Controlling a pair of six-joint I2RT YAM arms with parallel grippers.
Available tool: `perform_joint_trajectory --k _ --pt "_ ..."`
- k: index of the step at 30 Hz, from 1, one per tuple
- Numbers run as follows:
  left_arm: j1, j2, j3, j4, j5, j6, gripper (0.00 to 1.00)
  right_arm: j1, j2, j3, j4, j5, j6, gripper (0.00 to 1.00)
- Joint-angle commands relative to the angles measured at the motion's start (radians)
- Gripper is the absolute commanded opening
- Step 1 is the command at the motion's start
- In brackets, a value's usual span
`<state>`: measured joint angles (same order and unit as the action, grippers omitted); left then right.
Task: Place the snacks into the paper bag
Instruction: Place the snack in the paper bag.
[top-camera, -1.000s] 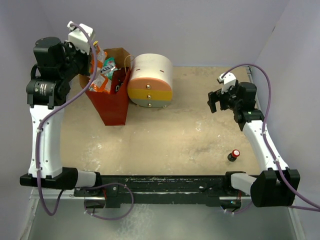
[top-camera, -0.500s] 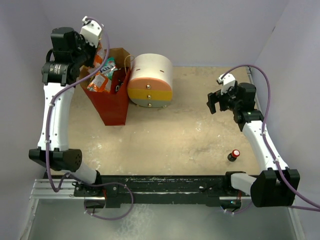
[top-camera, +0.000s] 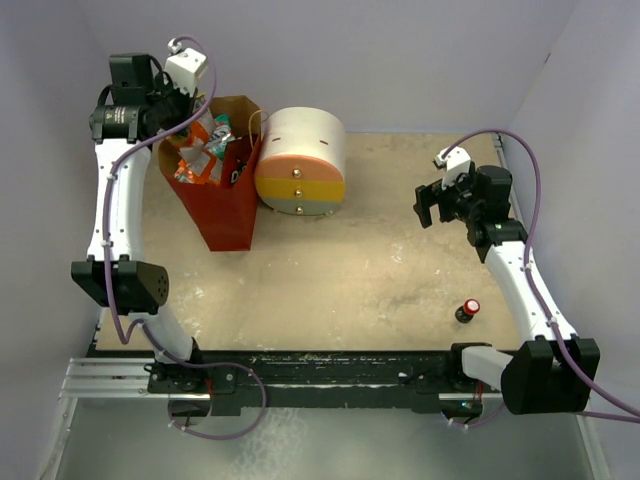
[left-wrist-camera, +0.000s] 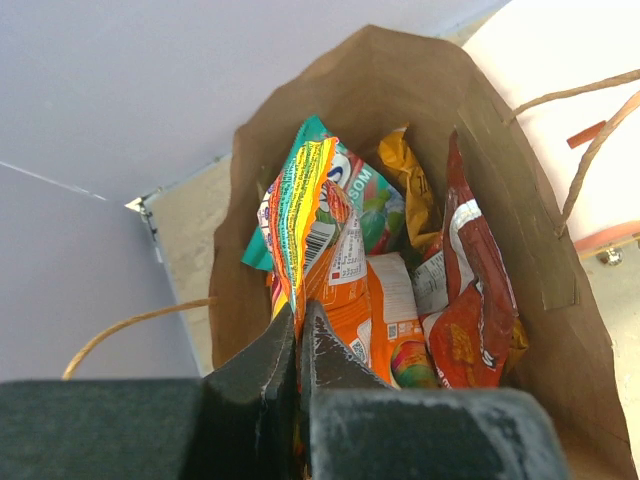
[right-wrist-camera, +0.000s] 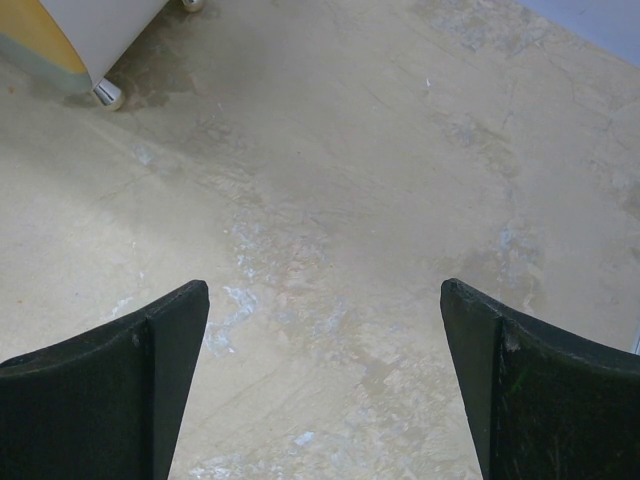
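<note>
The left gripper is clamped on a crinkly orange foil snack packet, upright among other packets inside the brown-and-red kraft paper bag at the table's far-left corner. The right gripper stands wide apart, holding nothing.

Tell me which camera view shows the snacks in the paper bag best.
The left wrist view: it looks straight into the open paper bag, showing the snacks packet by packet, one orange packet pinched in the shut left tool. The top external view shows only their tops over the rim. The right wrist view shows none.
</note>
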<state>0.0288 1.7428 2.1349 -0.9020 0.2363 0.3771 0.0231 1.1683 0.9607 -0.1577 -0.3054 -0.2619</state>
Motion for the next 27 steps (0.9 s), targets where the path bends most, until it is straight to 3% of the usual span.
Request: perform_joint_trajectory --k 1,5,12,23,27 --pt "0.011 0.024 0.059 0.000 0.070 -0.027 0.05 -0.005 -0.027 0.002 0.046 -0.021 -0.008 1.00" --pt "0.013 0.076 0.075 -0.035 0.105 -0.037 0.08 -0.005 -0.027 0.002 0.045 -0.021 -0.011 1.00" --pt "0.013 0.266 0.288 -0.246 0.181 -0.045 0.19 -0.005 -0.027 0.001 0.046 -0.019 -0.013 1.00" --pt "0.013 0.316 0.286 -0.214 0.241 -0.105 0.38 -0.005 -0.027 0.000 0.046 -0.016 -0.018 1.00" --pt "0.013 0.304 0.270 -0.202 0.211 -0.093 0.34 -0.005 -0.025 0.001 0.046 -0.017 -0.018 1.00"
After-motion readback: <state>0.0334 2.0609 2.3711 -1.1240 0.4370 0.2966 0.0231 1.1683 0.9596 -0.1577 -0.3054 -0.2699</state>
